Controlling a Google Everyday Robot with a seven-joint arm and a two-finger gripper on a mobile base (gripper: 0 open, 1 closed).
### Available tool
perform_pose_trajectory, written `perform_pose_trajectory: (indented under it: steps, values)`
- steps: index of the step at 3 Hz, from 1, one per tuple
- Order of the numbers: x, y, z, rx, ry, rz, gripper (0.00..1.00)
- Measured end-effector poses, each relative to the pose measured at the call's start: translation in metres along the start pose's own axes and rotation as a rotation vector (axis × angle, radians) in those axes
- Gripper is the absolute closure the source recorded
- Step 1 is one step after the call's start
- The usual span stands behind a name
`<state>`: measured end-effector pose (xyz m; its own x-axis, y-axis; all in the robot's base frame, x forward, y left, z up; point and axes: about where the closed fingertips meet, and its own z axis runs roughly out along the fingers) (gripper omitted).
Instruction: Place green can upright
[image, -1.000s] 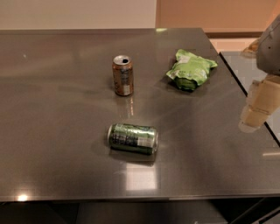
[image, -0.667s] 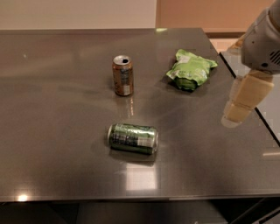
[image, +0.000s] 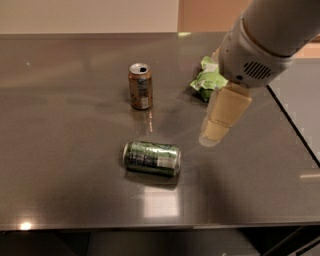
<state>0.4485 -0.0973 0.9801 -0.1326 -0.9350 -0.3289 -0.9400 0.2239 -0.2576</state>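
The green can (image: 152, 158) lies on its side on the dark table (image: 65, 125), near the front middle, its silver ends facing left and right. My gripper (image: 215, 134) hangs above the table to the right of the can and a little behind it, clear of it. It holds nothing that I can see. The white arm housing (image: 255, 55) rises to the upper right behind it.
A brown-orange can (image: 140, 85) stands upright behind the green can. A light green snack bag (image: 209, 79) lies at the back right, partly hidden by my arm. The table's right edge (image: 295, 127) runs diagonally; the front edge is close below the green can.
My arm has swung in from the right edge to the left, over the table and toward the green can. It now covers part of the snack bag. The cans have not moved.
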Motion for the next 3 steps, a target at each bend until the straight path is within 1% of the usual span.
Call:
perform_pose_trajectory:
  steps: [1, 2, 3]
  values:
    - [-0.037, 0.019, 0.023, -0.011, 0.009, -0.049, 0.00]
    - [-0.063, 0.039, 0.055, -0.031, 0.056, -0.092, 0.00]
    - [-0.089, 0.063, 0.099, -0.087, 0.141, -0.147, 0.00]
